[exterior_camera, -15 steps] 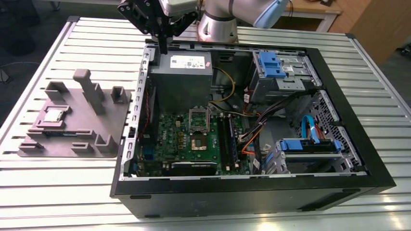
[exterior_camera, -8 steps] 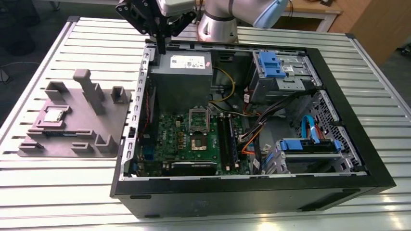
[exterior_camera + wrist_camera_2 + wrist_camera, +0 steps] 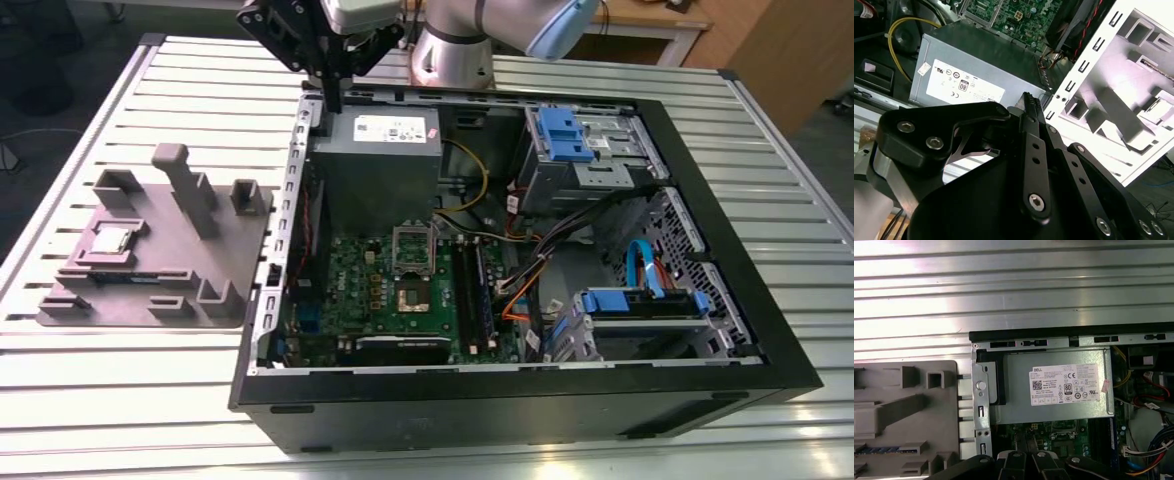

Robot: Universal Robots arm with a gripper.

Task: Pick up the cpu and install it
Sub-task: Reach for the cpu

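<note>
Cpu (image 3: 111, 240) rests on the grey tray (image 3: 127, 312); end effector (image 3: 330, 100) hangs closed, empty, above the computer case (image 3: 534, 405)

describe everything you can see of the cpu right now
The cpu is a small, flat square chip with a shiny silver-grey, metal-looking top and a thin darker rim. It lies flat, top up, in a shallow seat on the grey tray, on the exterior view's left, outside the computer case. Only the tray touches it. The end effector hangs well apart from it, over the case's far edge, holding nothing.
</note>
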